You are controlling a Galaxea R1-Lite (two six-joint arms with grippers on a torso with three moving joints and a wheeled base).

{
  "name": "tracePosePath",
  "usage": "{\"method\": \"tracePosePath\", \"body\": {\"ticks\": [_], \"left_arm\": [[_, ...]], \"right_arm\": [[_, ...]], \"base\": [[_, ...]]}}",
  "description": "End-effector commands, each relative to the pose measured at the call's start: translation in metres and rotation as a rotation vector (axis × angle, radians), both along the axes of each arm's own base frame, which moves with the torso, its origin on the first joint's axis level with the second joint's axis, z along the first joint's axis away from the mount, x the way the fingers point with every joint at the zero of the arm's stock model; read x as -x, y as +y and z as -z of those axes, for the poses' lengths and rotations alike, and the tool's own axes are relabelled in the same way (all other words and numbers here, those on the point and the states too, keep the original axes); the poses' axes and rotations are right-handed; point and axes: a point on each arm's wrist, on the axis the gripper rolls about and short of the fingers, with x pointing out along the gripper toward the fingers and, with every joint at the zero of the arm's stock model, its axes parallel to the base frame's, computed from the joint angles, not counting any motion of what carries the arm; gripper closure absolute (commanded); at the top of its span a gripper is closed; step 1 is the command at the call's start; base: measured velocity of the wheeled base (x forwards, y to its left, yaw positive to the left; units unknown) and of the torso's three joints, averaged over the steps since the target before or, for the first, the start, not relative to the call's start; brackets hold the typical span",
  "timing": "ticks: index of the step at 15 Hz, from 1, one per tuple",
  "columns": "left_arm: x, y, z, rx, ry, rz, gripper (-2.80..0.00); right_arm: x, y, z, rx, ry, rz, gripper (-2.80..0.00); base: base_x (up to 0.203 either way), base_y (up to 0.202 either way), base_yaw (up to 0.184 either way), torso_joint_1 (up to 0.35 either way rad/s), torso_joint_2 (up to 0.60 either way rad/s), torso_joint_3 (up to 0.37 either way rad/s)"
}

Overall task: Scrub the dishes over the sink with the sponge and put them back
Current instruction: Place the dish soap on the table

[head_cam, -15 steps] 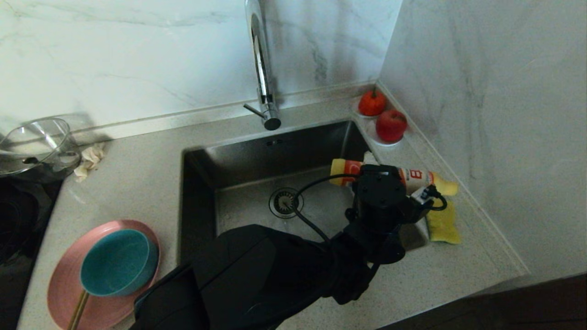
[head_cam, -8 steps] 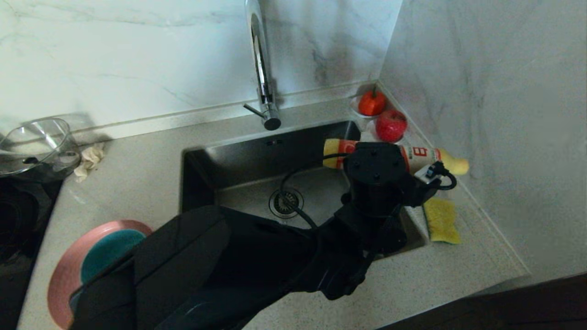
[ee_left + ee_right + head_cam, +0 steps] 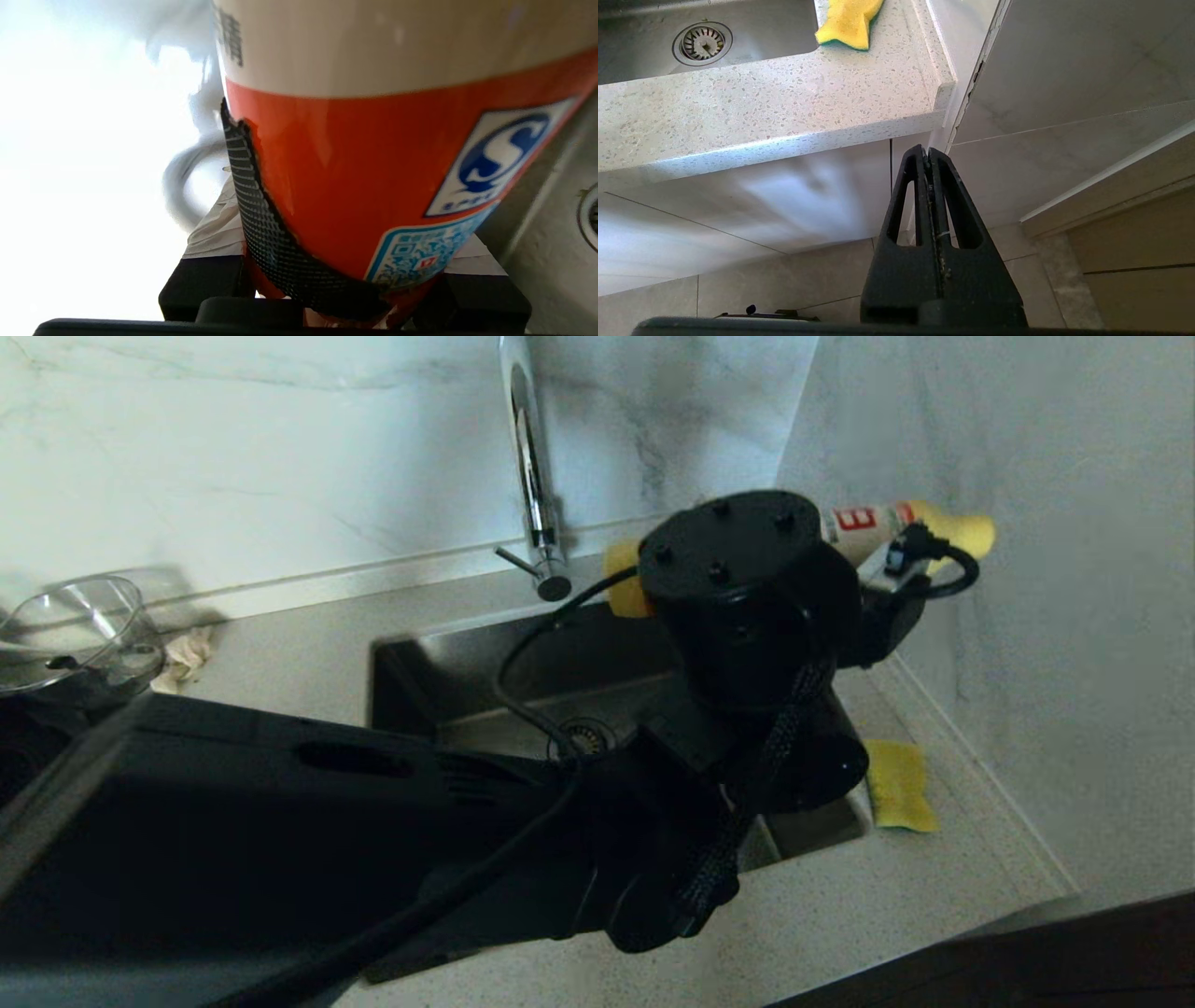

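Observation:
My left gripper (image 3: 343,284) is shut on a detergent bottle (image 3: 864,520) with an orange and white label and a yellow cap. It holds the bottle level, high above the right side of the sink (image 3: 439,663). The yellow sponge (image 3: 898,784) lies on the counter just right of the basin and also shows in the right wrist view (image 3: 847,21). My left arm hides the dishes in the head view. My right gripper (image 3: 928,151) hangs shut and empty above and in front of the counter's front edge.
The chrome tap (image 3: 530,476) stands behind the sink, whose drain (image 3: 583,735) shows under my arm. A clear glass bowl (image 3: 70,630) and a beige rag (image 3: 185,658) sit at the back left. The marble wall (image 3: 1027,616) is close on the right.
My left arm has lifted the bottle from just above the sink's right rim up toward the wall corner. The arm now covers the plate, the bowl and the red fruit.

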Motion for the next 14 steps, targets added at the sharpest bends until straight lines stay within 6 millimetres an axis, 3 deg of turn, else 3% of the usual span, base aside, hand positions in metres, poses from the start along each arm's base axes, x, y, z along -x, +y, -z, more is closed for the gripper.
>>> {"method": "tracePosePath", "body": {"ticks": [1,8,14], "left_arm": [[0.016,0.024,-0.034,0.111,-0.033,-0.035,0.00],[0.040,0.071,-0.092,0.514,-0.087,-0.163,0.00],[0.062,0.072,-0.121,0.680,-0.132,-0.102,0.00]], "right_arm": [[0.000,0.000,0.000,0.000,0.000,0.000,0.00],[0.000,0.000,0.000,0.000,0.000,0.001,0.00],[0.000,0.000,0.000,0.000,0.000,0.000,0.00]], "base": [[0.000,0.000,0.000,0.000,0.00,0.000],[0.000,0.000,0.000,0.000,0.00,0.000],[0.000,0.000,0.000,0.000,0.00,0.000]]}}
